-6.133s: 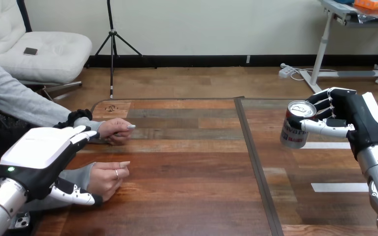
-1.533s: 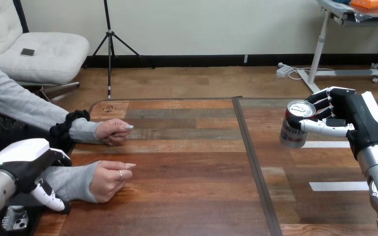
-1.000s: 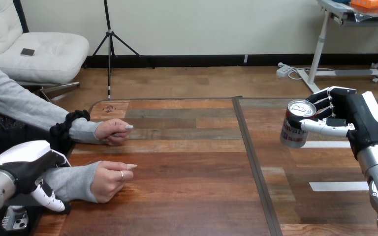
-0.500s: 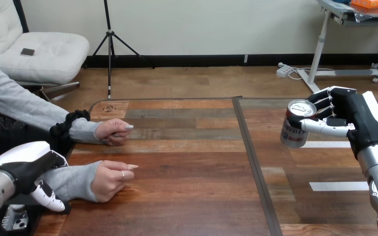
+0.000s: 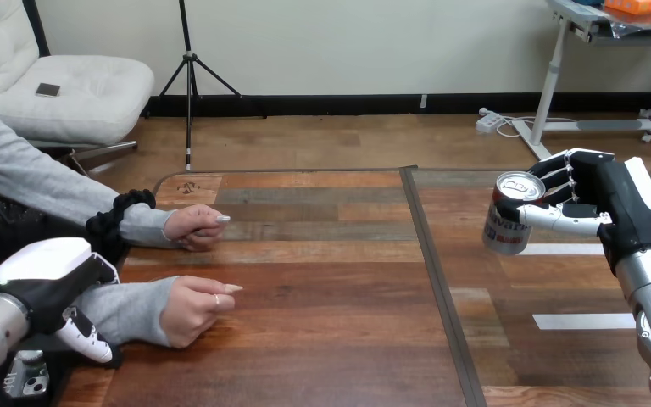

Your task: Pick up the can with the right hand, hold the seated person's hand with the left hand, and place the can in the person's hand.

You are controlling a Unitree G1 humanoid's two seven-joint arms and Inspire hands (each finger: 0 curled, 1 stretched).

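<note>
Right hand (image 5: 598, 212), curled round the can (image 5: 509, 214) aloft at 3 o'clock, may drop it on delivery: left hand (image 5: 47, 292) at 8 o'clock clasps the forearm (image 5: 127, 309), yet the person's hand (image 5: 191, 309) lies fisted.

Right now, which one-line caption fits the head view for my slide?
The robot's right hand grips the tilted can over the table; its left hand sits at the person's sleeved forearm.

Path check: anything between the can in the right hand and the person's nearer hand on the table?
Nothing visible. The can, gripped by the right hand at the table's right, has only bare table between it and the person's nearer hand. That hand is curled, not open.
</note>
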